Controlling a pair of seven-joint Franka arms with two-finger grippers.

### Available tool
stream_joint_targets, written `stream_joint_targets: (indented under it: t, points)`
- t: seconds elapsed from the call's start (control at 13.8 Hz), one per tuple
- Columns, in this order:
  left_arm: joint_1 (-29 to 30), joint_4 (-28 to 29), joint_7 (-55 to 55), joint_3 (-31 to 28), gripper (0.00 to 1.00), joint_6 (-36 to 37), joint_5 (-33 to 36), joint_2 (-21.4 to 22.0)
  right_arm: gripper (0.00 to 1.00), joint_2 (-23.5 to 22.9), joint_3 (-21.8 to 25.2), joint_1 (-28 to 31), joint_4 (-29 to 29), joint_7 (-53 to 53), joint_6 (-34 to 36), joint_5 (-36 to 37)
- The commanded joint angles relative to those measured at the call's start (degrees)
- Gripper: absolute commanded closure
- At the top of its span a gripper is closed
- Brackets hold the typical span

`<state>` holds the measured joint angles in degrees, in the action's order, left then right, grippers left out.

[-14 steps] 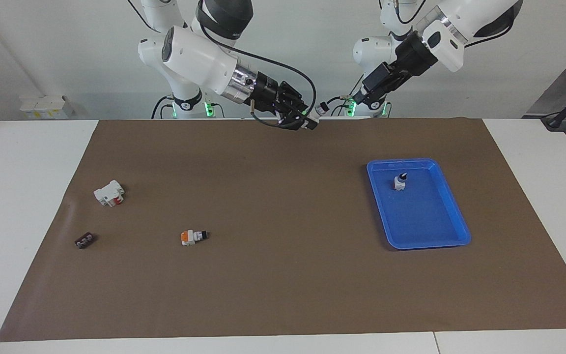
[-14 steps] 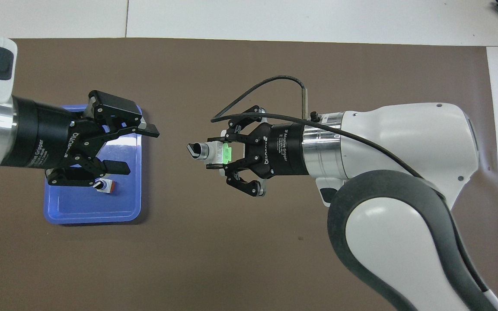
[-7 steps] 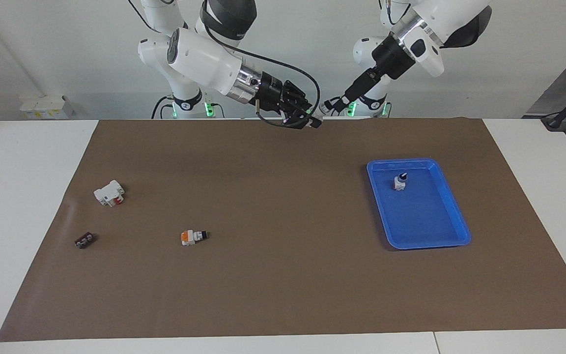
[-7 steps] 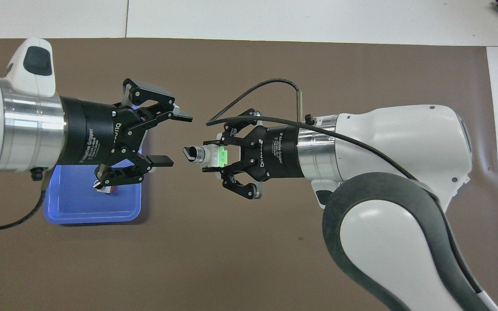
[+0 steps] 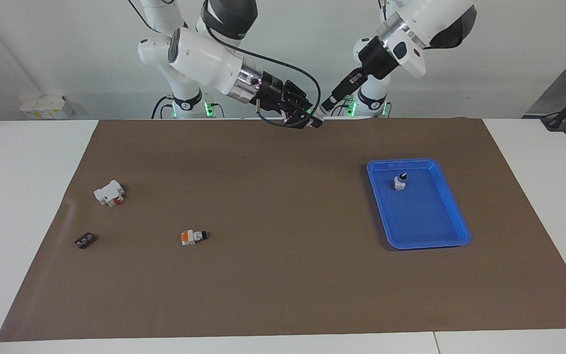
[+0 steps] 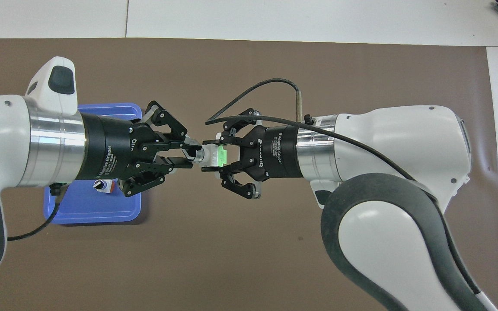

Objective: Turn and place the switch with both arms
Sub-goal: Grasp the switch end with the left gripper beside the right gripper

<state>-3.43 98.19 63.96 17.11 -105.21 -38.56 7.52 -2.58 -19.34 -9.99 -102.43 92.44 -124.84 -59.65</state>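
The switch (image 6: 222, 156), with its green block, white middle and black knob tip, hangs in the air lying level. My right gripper (image 6: 208, 156) is shut on its green end. My left gripper (image 6: 190, 153) faces it head-on, and its fingers are closing around the black knob end. In the facing view both grippers meet over the middle of the brown mat's edge by the robots' bases. There the right gripper (image 5: 307, 121) comes from the right arm's end and the left gripper (image 5: 323, 108) slants down onto the switch (image 5: 316, 117).
A blue tray (image 5: 440, 237) lies toward the left arm's end, with a white, black-knobbed switch (image 5: 399, 183) standing in it. Toward the right arm's end lie an orange-ended switch (image 5: 192, 237), a white-and-red block (image 5: 109, 192) and a small dark part (image 5: 84, 241).
The left gripper has travelled from over the tray to the switch and is closing its fingers on the knob end. The right gripper has held the switch almost still.
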Motion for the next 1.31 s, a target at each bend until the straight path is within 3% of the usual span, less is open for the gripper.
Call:
stream_joint_targets:
  t: [0.0, 1.23]
  points:
    - [0.4, 1.1, -0.1, -1.0, 0.67, 2.7, -1.2, 2.1, 1.00, 0.6, -0.3, 0.1, -0.7, 0.4, -0.2, -1.3]
    - [0.4, 3.2, -0.6, -1.2, 0.68, 0.3, -1.3, 3.5, 1.00, 0.6, -0.3, 0.1, -0.7, 0.5, -0.2, -1.3]
